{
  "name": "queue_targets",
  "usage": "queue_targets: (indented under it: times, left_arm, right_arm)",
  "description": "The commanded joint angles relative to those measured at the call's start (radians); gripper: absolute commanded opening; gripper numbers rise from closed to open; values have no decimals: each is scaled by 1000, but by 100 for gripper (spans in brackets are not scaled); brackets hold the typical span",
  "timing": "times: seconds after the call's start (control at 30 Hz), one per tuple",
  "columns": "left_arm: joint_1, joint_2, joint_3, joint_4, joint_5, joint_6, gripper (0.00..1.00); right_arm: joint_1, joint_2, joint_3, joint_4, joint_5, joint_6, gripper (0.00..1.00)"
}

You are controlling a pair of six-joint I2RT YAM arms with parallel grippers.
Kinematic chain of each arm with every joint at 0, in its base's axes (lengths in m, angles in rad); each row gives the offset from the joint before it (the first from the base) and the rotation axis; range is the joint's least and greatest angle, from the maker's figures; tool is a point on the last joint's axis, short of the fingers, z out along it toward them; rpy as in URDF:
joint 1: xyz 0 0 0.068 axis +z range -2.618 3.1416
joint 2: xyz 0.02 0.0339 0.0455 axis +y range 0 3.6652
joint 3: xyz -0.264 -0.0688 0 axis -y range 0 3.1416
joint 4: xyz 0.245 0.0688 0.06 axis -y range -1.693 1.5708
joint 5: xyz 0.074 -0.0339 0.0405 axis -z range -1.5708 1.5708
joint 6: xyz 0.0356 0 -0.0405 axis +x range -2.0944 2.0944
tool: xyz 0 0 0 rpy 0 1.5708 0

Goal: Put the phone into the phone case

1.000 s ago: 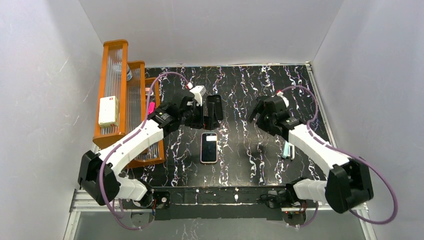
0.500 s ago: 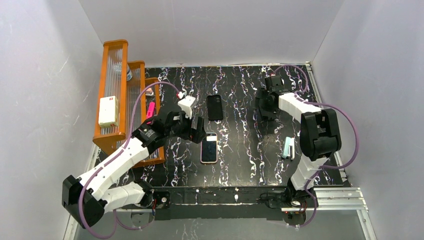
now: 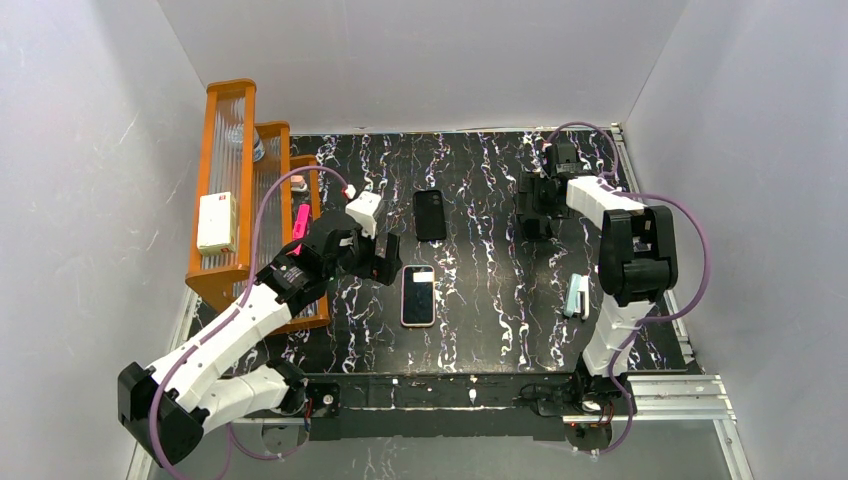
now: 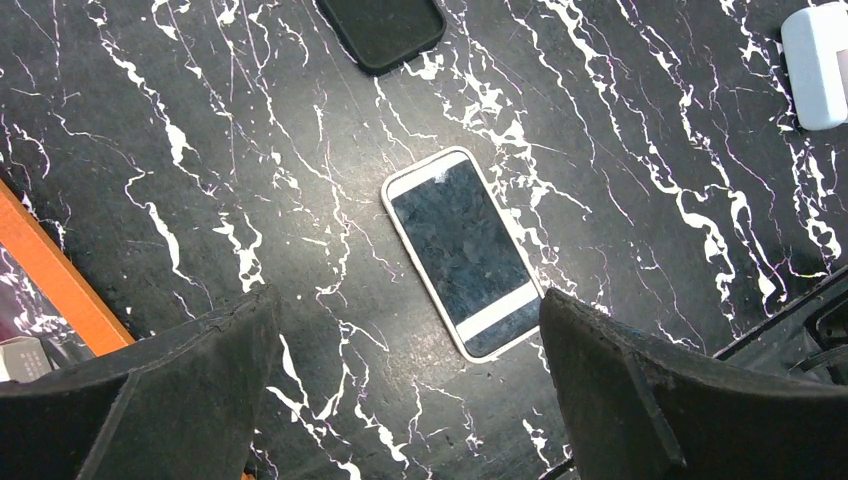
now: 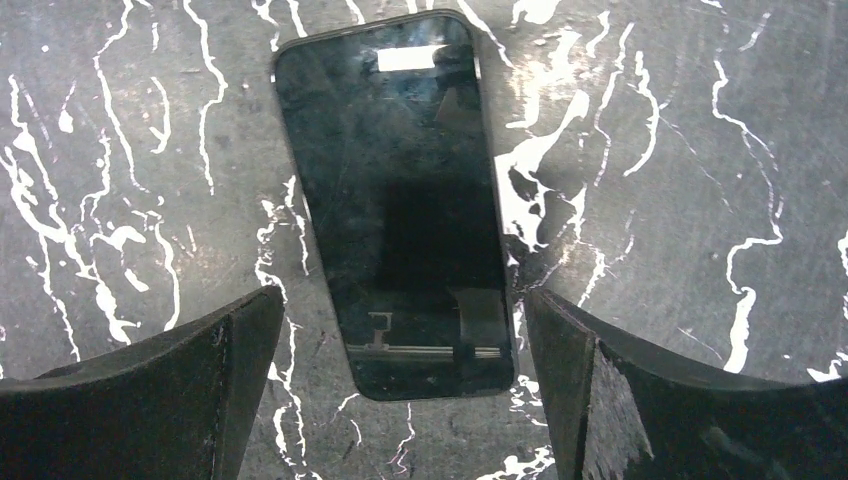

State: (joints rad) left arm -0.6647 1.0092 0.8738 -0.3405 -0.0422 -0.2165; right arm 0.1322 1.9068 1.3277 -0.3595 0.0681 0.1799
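The phone (image 5: 395,200), slim with a glossy black screen, lies flat on the marble table. My right gripper (image 5: 402,320) hovers over its near end, open, one finger on each side, not touching. In the top view the right gripper (image 3: 532,208) is at the back right and hides the phone. The phone case (image 3: 418,296) is matte black with camera cutouts, flat at the table's middle, and also shows in the left wrist view (image 4: 462,252). My left gripper (image 3: 385,258) is open and empty, just left of the case (image 4: 407,330).
Another phone, with a pale pink rim, lies in front of the case, also in the left wrist view (image 4: 385,30). An orange rack (image 3: 235,150) with a white box (image 3: 217,222) and a pink marker (image 3: 300,222) stands at the left. A pale teal item (image 3: 575,297) lies at the right.
The left gripper has drawn back from the black case toward the near left, and that case now lies flat. The right arm has swung to the back right over the phone.
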Motion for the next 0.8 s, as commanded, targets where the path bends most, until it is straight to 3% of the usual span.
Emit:
queue_targets:
  times: [0.0, 0.33, 0.77]
  left_arm:
    - [-4, -18, -2, 5, -27, 18, 98]
    - [-3, 5, 3, 6, -44, 20, 98]
    - [-3, -1, 1, 7, -113, 19, 98]
  right_arm:
    - [3, 23, 37, 25, -42, -61, 99]
    - [4, 62, 33, 54, -2, -99, 97]
    - [5, 96, 23, 49, -5, -74, 88]
